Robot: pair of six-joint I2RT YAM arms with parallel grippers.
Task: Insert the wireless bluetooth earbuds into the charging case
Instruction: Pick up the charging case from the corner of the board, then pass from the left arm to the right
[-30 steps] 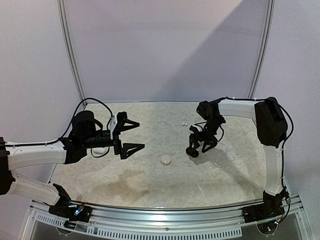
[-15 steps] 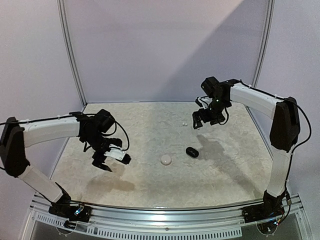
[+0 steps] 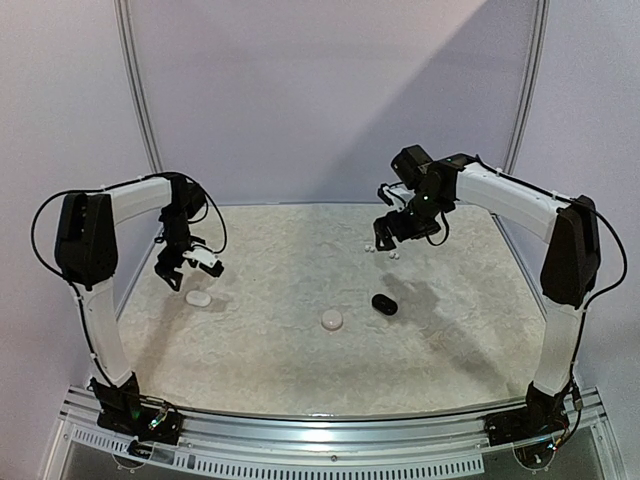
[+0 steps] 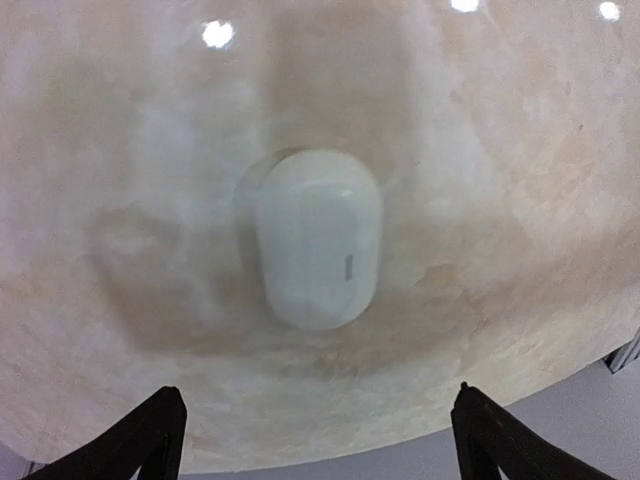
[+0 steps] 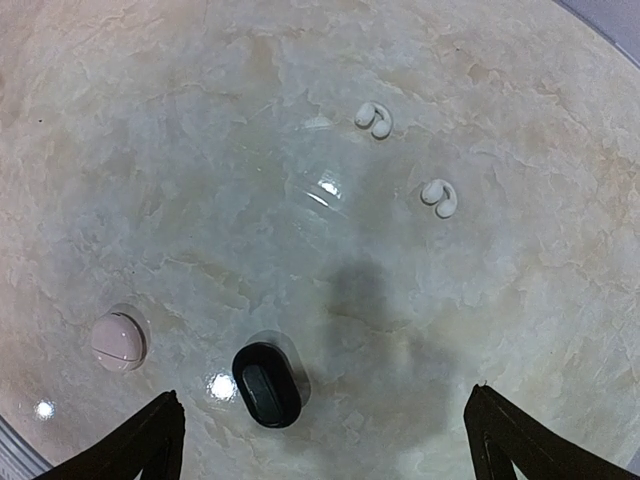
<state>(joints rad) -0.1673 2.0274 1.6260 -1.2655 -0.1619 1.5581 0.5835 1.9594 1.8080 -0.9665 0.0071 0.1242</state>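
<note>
The marbled table (image 3: pixel 450 340) holds white earbuds (image 5: pixel 375 118), a black case (image 5: pixel 266 384) and a white case (image 4: pixel 318 238) (left gripper (image 4: pixel 315 398) and right gripper (image 5: pixel 324 398) gape).

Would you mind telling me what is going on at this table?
Two robot arms hang over the table, neither holding anything. The left gripper, fingers open, is above a closed white case. The right gripper, also open, is above two loose white earbuds at the far side. A black case and a pale round case lie nearer the middle. No earbud is picked up yet.
</note>
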